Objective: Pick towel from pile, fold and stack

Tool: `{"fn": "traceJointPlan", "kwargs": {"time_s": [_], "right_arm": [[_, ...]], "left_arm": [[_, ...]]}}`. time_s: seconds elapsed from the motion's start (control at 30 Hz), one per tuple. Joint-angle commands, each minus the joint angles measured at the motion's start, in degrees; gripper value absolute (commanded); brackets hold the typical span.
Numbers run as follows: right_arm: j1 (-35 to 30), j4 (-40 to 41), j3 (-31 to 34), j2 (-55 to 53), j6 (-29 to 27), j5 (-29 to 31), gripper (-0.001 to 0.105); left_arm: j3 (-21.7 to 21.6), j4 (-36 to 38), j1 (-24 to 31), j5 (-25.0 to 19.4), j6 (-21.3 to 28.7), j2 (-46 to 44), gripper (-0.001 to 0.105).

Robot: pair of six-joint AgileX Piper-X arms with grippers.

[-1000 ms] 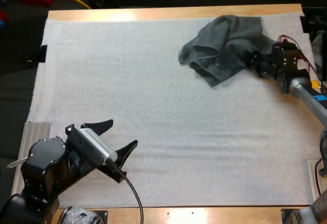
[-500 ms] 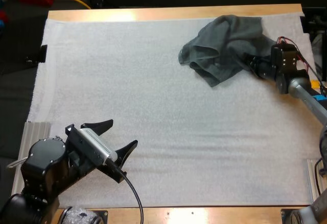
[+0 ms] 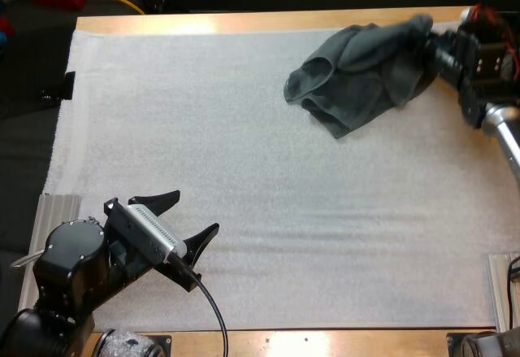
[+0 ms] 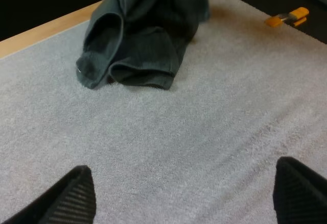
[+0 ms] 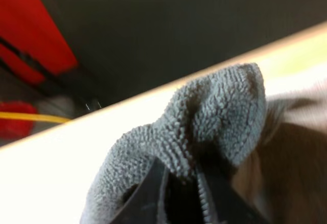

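A dark grey-green towel [image 3: 357, 72] lies crumpled at the far right of the white mat [image 3: 244, 170]. My right gripper [image 3: 429, 38] is shut on the towel's far right corner and holds that corner lifted off the mat. In the right wrist view the black fingers [image 5: 153, 193] pinch a bunched fold of the towel [image 5: 214, 117]. My left gripper [image 3: 188, 217] stands open over the mat near the front left, far from the towel. In the left wrist view the towel [image 4: 138, 45] lies ahead, well beyond the open fingertips [image 4: 71, 196].
The wooden table edge [image 3: 268, 22] runs along the far side behind the towel. A grey ridged block [image 3: 57, 211] sits at the mat's left edge, near my left arm. An orange clip [image 4: 288, 17] lies at the mat's right edge.
My right gripper has risen and moved toward the far right corner, pulling the towel's right corner up with it. The towel has otherwise kept much the same shape and place. The left arm has not moved.
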Motion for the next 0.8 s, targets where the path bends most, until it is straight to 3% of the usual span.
{"fn": "traceJointPlan", "kwargs": {"time_s": [0.0,0.4,0.77], "right_arm": [[-0.2,1.4,-2.1,-0.8,-0.8,-0.4,0.002],[-0.2,11.5,-15.3,-0.9,-1.5,-2.6,0.002],[2.7,18.0,-16.7,-6.0,-3.8,-4.6,0.002]], "left_arm": [[-0.4,-0.8,-0.1,0.2,-0.5,0.0,0.069],[-0.4,-0.8,-0.1,0.2,-0.5,0.0,0.069],[-0.4,-0.8,-0.1,0.2,-0.5,0.0,0.069]]}}
